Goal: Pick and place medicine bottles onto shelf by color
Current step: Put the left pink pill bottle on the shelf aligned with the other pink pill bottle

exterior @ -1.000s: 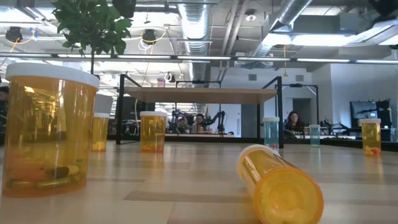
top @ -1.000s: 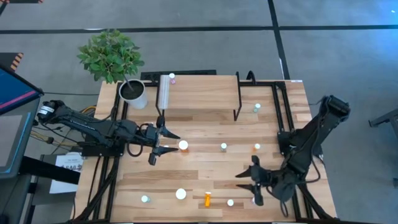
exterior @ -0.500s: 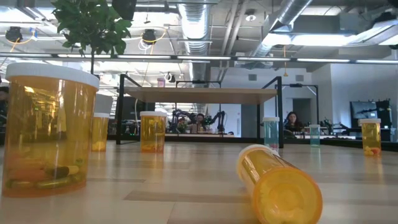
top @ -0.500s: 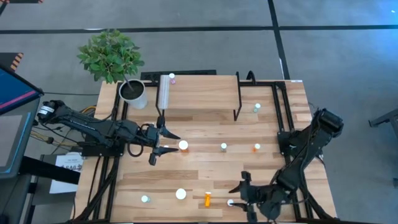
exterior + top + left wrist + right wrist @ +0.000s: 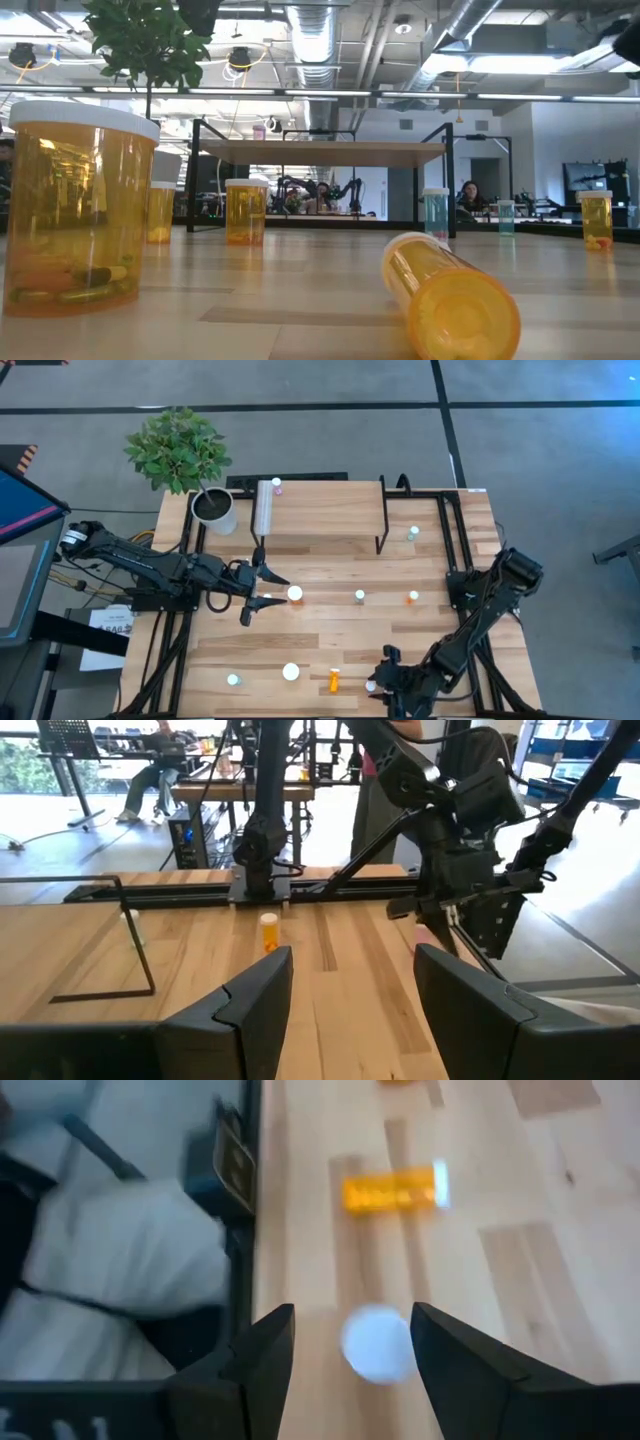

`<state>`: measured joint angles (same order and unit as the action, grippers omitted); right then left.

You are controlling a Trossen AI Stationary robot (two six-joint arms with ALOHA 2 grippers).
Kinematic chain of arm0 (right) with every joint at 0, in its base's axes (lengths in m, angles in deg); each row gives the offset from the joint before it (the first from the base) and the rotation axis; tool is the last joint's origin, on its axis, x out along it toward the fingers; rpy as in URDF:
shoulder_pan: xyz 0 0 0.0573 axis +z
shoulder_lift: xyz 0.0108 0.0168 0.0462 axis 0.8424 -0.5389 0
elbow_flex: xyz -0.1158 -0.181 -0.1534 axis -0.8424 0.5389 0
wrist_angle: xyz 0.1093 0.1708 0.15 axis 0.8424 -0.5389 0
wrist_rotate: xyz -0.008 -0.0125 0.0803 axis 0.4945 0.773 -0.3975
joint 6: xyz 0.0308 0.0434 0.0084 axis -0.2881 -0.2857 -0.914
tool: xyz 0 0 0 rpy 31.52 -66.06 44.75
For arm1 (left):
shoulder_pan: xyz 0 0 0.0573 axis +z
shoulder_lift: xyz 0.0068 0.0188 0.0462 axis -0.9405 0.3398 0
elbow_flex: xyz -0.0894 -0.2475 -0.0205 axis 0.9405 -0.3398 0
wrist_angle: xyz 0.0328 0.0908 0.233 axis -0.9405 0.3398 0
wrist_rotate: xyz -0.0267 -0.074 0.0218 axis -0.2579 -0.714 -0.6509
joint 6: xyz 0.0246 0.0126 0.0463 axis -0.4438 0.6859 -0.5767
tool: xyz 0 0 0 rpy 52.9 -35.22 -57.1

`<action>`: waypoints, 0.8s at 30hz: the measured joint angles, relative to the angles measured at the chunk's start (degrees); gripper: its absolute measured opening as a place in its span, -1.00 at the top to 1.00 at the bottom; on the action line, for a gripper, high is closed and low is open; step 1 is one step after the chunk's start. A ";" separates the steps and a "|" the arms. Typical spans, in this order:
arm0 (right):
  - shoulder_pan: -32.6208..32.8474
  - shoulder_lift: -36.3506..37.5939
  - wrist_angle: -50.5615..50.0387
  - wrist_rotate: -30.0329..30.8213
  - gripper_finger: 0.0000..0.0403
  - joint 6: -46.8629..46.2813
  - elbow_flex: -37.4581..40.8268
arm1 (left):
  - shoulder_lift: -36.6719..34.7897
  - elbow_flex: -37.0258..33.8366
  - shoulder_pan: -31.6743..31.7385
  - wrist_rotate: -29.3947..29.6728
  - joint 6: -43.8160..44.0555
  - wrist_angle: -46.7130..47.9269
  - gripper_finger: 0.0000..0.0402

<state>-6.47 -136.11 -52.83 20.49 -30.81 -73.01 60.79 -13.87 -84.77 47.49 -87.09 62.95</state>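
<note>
Tabletop (image 5: 330, 635) of pale wood planks carries everything, with the shelf (image 5: 325, 510) standing at its twelve o'clock side, a potted plant (image 5: 180, 455) beside it toward ten o'clock, and the medicine bottles scattered across the middle and the six o'clock strip. Only one small pink bottle (image 5: 277, 485) stands on the shelf, at its far corner, so by my reading the sorting has barely begun. Of the arms, the left gripper (image 5: 262, 588) lies near the table's centre toward nine o'clock, fingers spread and empty, with a wide white-capped bottle (image 5: 295, 594) just beside its tips; it appears to wait. The right gripper (image 5: 390, 678) is the one at work, low over the six o'clock edge, its fingers apart with nothing between them, closing in on a small white-capped bottle (image 5: 371, 685) that its wrist camera shows between the finger lines (image 5: 378, 1345); that bottle's body colour cannot be told from above. Just beyond it, toward nine o'clock, an orange bottle (image 5: 334, 680) lies on its side, and farther along stand another wide white cap (image 5: 291, 672) and a small teal-capped one (image 5: 233, 680). The step in hand looks like the reach before a pick. Next, the fingers should settle either side of the upright bottle without knocking it or nudging the fallen orange one, then close and lift for the carry to the shelf at twelve o'clock.
</note>
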 joint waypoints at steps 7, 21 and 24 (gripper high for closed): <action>-0.06 -1.38 -1.03 -0.33 -0.10 0.04 -0.04 | 0.00 0.00 0.00 0.00 0.00 0.11 0.01; -1.40 -1.88 -4.59 -0.34 -0.10 0.18 0.06 | 0.00 0.00 0.00 0.00 0.00 0.49 0.01; -1.98 -1.47 -5.30 -0.40 -0.10 0.20 0.06 | 0.00 0.00 0.00 0.00 0.31 0.50 0.01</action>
<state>-8.44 -137.59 -58.13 20.09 -30.61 -72.95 60.79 -13.87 -84.77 47.49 -86.78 63.46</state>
